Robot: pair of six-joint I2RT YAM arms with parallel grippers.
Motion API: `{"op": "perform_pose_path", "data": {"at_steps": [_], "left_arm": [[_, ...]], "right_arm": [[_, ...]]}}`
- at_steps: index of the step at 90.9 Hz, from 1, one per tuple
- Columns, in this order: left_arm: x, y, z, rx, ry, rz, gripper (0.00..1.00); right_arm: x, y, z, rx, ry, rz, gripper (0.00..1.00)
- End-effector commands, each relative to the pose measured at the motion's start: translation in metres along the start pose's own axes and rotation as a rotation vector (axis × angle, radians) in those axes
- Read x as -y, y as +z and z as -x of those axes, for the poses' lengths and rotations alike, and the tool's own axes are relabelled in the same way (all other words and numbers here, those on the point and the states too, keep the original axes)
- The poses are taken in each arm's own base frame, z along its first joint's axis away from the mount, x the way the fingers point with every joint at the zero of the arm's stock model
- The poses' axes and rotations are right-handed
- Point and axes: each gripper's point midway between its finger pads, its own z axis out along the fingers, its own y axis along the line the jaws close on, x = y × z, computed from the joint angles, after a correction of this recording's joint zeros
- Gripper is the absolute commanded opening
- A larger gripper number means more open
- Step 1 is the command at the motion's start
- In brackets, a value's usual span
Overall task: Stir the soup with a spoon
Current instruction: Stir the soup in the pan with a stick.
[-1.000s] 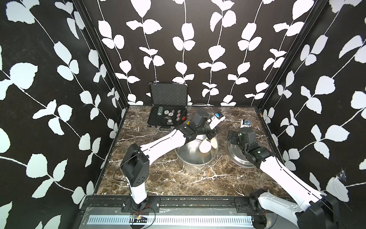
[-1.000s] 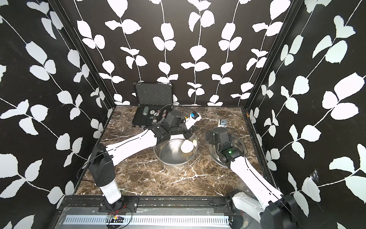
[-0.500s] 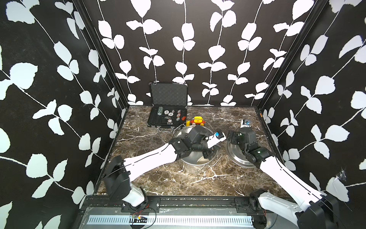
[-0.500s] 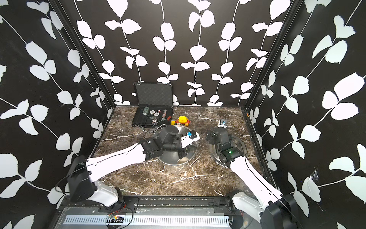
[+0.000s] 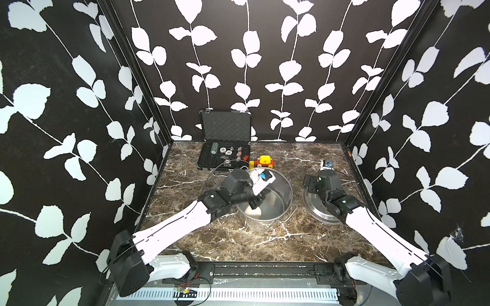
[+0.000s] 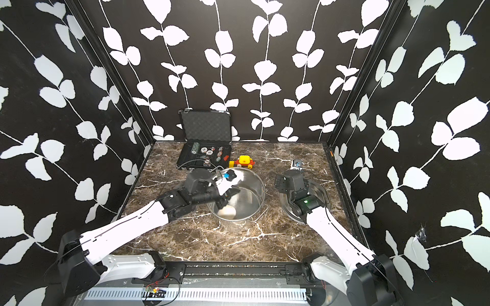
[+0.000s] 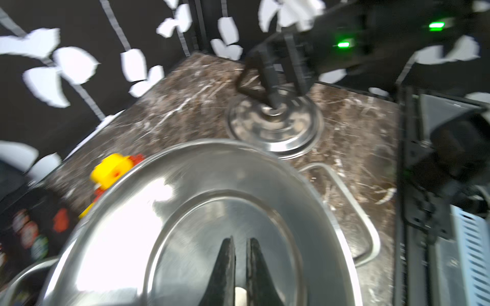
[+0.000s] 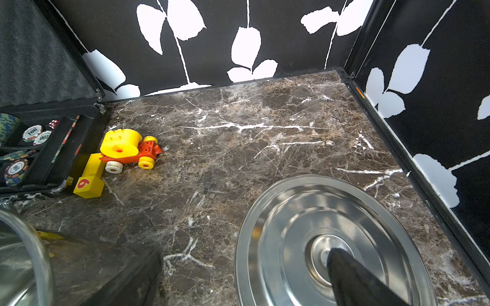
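The brown marble table [image 5: 305,159] fills my working area. The steel pot [image 5: 278,193] stands mid-table, open, with its bare steel floor showing. In both top views the spoon's [image 5: 253,210] white bowl hangs low inside it, against the near-left wall; I can't tell whether it touches the bottom. My left gripper [image 5: 254,202] reaches over the pot's left rim, its fingers [image 7: 225,265] clenched on the spoon's handle, a sliver of white showing between them in the left wrist view.

Just right of the pot the flat lid [image 5: 315,212] lies on the table, knob up. My right gripper [image 5: 314,185] hangs over it, fingers spread wide and grasping nothing; one finger [image 8: 344,273] sits over the knob.

At the far left, the black case [image 5: 225,127] stands open, holding poker chips [image 5: 228,152] in its tray. Beside it is a yellow-and-red toy car [image 5: 263,161], touching a yellow block [image 8: 90,177].
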Motion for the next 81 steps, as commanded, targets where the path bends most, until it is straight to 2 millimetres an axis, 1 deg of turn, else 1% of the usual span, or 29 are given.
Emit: {"op": "perform_pose_path", "data": {"at_steps": [1, 10, 15, 18, 20, 22, 28, 36, 44, 56, 63, 66, 67, 69, 81], "left_arm": [[-0.028, -0.009, 0.009, 0.067, -0.037, 0.093, 0.00], [-0.053, -0.005, 0.009, 0.084, -0.063, 0.173, 0.00], [-0.069, -0.003, 0.012, 0.099, -0.088, 0.226, 0.00], [-0.075, -0.001, 0.015, 0.107, -0.103, 0.245, 0.00], [-0.087, -0.004, 0.017, 0.117, -0.116, 0.273, 0.00], [-0.093, -0.001, 0.017, 0.117, -0.122, 0.281, 0.00], [-0.101, 0.007, 0.023, 0.114, -0.107, 0.281, 0.00], [-0.106, 0.021, 0.027, 0.094, -0.079, 0.267, 0.00], [-0.104, 0.039, 0.035, 0.083, -0.061, 0.206, 0.00], [-0.093, 0.066, 0.050, 0.084, -0.077, 0.078, 0.00], [-0.082, 0.079, 0.058, 0.088, -0.060, 0.032, 0.00], [-0.081, 0.083, 0.062, 0.091, -0.049, 0.025, 0.00], [-0.074, 0.086, 0.063, 0.091, -0.039, 0.009, 0.00], [-0.066, 0.090, 0.066, 0.091, -0.027, -0.009, 0.00], [-0.039, 0.106, 0.078, 0.082, 0.008, -0.092, 0.00]], "right_arm": [[-0.004, -0.001, 0.013, 0.035, 0.024, 0.014, 0.99], [-0.004, -0.001, 0.014, 0.036, 0.022, 0.016, 0.99], [-0.004, -0.002, 0.016, 0.040, 0.022, 0.014, 0.99], [-0.003, -0.002, 0.016, 0.040, 0.021, 0.014, 0.99], [-0.003, -0.003, 0.016, 0.041, 0.020, 0.014, 0.99], [-0.003, -0.003, 0.016, 0.040, 0.018, 0.013, 0.99], [-0.002, -0.004, 0.016, 0.042, 0.014, 0.006, 0.99], [0.001, -0.007, 0.016, 0.042, 0.010, -0.002, 0.99], [0.004, -0.009, 0.014, 0.045, 0.009, -0.010, 0.99], [0.008, -0.012, 0.013, 0.051, 0.013, -0.019, 0.99], [0.009, -0.013, 0.011, 0.049, 0.012, -0.022, 0.99], [0.009, -0.013, 0.011, 0.049, 0.012, -0.022, 0.99], [0.009, -0.014, 0.011, 0.049, 0.012, -0.022, 0.99], [0.010, -0.014, 0.012, 0.050, 0.011, -0.023, 0.99], [0.009, -0.014, 0.011, 0.048, 0.011, -0.022, 0.99]]}}
